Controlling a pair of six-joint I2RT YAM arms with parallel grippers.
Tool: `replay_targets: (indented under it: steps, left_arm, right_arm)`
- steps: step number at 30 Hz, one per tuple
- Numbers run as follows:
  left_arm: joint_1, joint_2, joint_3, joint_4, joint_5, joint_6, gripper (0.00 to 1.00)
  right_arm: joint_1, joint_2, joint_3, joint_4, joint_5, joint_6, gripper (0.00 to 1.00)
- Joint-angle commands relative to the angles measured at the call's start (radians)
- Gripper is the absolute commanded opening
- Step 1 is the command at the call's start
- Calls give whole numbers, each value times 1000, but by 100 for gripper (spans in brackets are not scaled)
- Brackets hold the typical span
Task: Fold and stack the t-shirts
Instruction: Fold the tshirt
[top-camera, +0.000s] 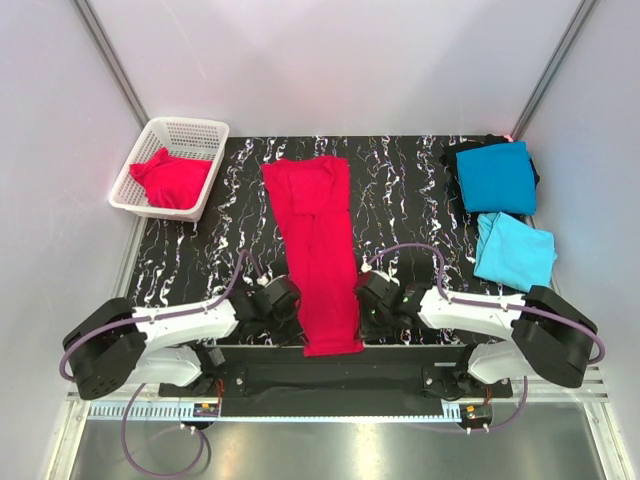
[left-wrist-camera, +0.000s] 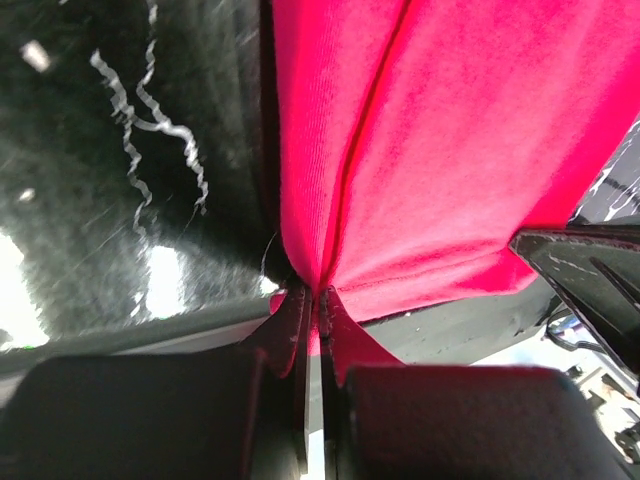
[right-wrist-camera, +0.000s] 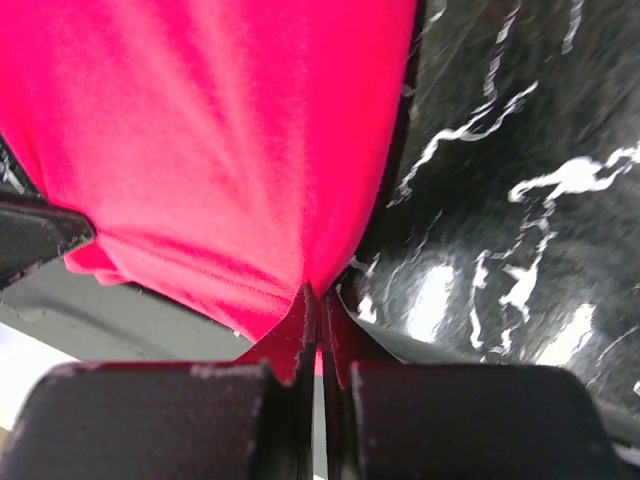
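The left gripper (left-wrist-camera: 317, 300) and right gripper (right-wrist-camera: 318, 302) were pinched tight on the near hem corners of the crimson t-shirt (top-camera: 318, 240), lying lengthwise on the table (top-camera: 200, 255) (apparently ready to fold it over).

We're seeing white link shells on left arm (top-camera: 185, 322) and right arm (top-camera: 470, 308), bulky black joint housings at the outer ends. A purple cable (top-camera: 405, 246) loops along each. Fingers (left-wrist-camera: 288, 330) are matte black wedges, edges scuffed pale, on blocky black bodies in both wrist views.
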Motion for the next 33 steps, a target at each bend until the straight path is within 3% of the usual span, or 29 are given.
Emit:
replay_targets:
  steps: [1,12,17,21,26,33]
  left_arm:
    - [-18,-63,42,-81,-67,8,0]
    - [-78,-261,81,-217,-159,-26,0]
    - [-78,-273,238,-346,-341,40,0]
    - [-59,-177,390,-474,-449,104,0]
    - [60,-77,470,-481,-477,181,0]
    - [235,44,533,-409,-455,282,0]
  right_arm:
    - [31,-46,57,-69,37,9,0]
    - [163,-141,248,-334,243,23,0]
    - [167,-112,382,-440,362,-60,0]
    - [140,-56,480,-470,433,-123,0]
    - [71,50,526,-441,432,-206,0]
    - [-121,154,584,-284,364,-350,0]
